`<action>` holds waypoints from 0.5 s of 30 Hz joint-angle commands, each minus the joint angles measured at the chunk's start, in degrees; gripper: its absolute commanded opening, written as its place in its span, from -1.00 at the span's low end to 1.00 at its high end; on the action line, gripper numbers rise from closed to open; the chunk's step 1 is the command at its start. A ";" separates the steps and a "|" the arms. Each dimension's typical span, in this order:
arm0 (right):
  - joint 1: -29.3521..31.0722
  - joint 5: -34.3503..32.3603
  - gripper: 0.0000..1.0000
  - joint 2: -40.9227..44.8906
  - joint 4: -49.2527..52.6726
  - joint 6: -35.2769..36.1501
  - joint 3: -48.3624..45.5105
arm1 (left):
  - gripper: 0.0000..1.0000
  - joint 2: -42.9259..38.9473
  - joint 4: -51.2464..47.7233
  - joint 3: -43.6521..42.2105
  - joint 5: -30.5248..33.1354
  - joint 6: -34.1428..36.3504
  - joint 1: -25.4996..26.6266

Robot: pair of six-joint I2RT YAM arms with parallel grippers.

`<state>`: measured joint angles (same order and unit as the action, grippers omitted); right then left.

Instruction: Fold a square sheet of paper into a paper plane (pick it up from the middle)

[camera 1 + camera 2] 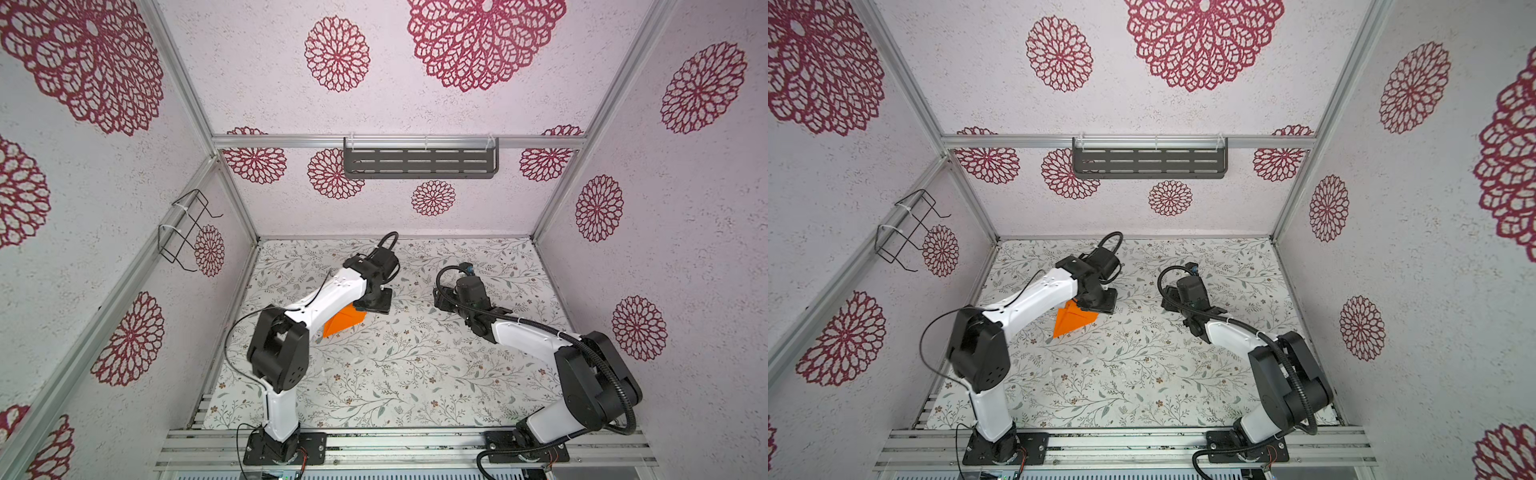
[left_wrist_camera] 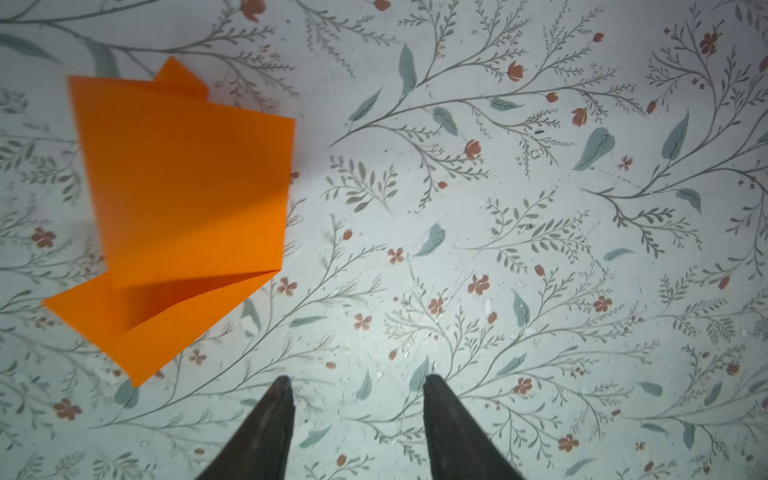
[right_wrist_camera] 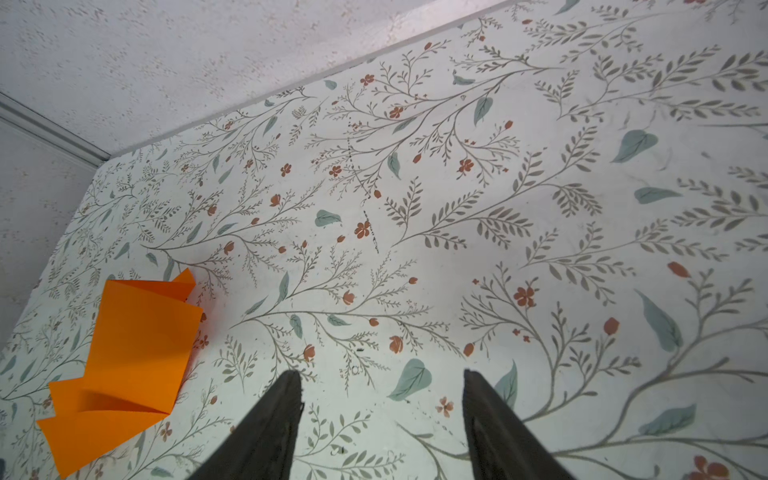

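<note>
The orange sheet of paper (image 1: 343,322) (image 1: 1073,320) lies loose on the floral table, left of the middle. It is folded into layered flaps with a pointed end, and the flaps stand sprung partly open (image 2: 187,199) (image 3: 133,353). My left gripper (image 1: 372,305) (image 2: 355,378) hangs well above the table beside the paper's far right edge. It is open, with only tabletop between its dark fingers and no contact with the paper. My right gripper (image 1: 442,301) (image 3: 382,372) hovers open and empty to the right of the middle, well away from the paper.
A dark slotted metal shelf (image 1: 419,162) hangs on the back wall. On the left wall there is a black wire rack (image 1: 187,228). Patterned walls enclose the table on three sides, and aluminium rails (image 1: 395,449) with both arm bases run along the front.
</note>
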<state>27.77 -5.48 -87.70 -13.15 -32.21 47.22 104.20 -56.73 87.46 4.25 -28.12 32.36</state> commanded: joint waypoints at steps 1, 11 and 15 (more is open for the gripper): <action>-0.24 2.66 0.30 -0.84 -2.08 -1.69 0.93 | 0.25 -3.92 5.02 -8.09 2.85 1.52 -5.07; 1.31 5.74 0.29 -4.89 -2.70 -3.22 3.57 | 0.41 -2.42 11.34 -17.25 8.18 -0.48 -15.84; 1.69 6.32 0.29 -5.87 -2.75 -3.40 4.34 | 0.35 1.94 12.99 -14.96 8.23 -0.36 -17.92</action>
<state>29.04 -0.03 -93.34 -14.61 -34.61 49.32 103.85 -47.33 70.67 11.29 -28.60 15.53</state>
